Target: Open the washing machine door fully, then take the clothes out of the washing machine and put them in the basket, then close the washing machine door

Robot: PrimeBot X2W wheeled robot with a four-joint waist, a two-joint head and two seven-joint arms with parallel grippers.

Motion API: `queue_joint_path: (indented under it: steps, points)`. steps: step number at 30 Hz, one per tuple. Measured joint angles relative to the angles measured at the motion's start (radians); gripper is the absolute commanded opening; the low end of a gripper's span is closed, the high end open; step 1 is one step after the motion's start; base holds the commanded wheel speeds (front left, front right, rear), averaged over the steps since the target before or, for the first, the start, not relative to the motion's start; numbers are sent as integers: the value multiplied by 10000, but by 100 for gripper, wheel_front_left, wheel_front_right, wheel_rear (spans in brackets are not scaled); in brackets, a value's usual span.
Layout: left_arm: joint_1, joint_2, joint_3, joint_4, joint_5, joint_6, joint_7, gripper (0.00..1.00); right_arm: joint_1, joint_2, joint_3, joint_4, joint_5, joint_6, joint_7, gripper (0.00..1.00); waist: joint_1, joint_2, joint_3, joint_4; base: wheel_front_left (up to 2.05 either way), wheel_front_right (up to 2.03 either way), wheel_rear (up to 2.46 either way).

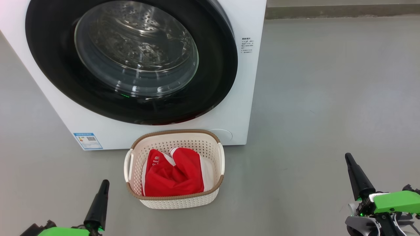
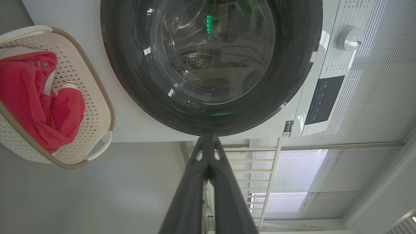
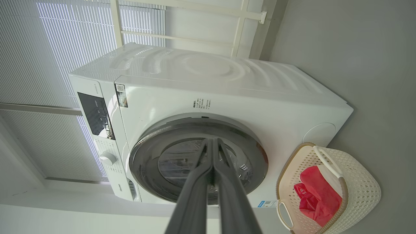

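All three steps look done: the washing machine door (image 1: 131,62) sits shut on the washing machine (image 1: 244,105), red clothes (image 1: 170,178) lie in the basket (image 1: 174,132) just before it, and the left gripper (image 1: 104,182) and right gripper (image 1: 348,156), pinched together and empty, hang well back from it.

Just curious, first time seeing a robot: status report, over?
Shut, empty: left gripper, right gripper. The washing machine door closed; red garment in basket. Basket on floor before door.

The smooth grey floor (image 1: 328,98) carries the white box-shaped front-loading washing machine (image 1: 249,98) and, just before its lower front, the small cream-white perforated plastic basket (image 1: 178,202) with a brown woven-look rim, both standing upright.
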Motion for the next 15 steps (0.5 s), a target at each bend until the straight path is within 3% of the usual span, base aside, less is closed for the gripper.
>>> queue_joint_path:
  steps: [15]
  points:
    - [0, -2, 2, 0, 0, 0, 17, 0, 0, 2, -8, 2, 0, 0, 0, 0, 0, 0, 0, 0, 0, 0, 0]
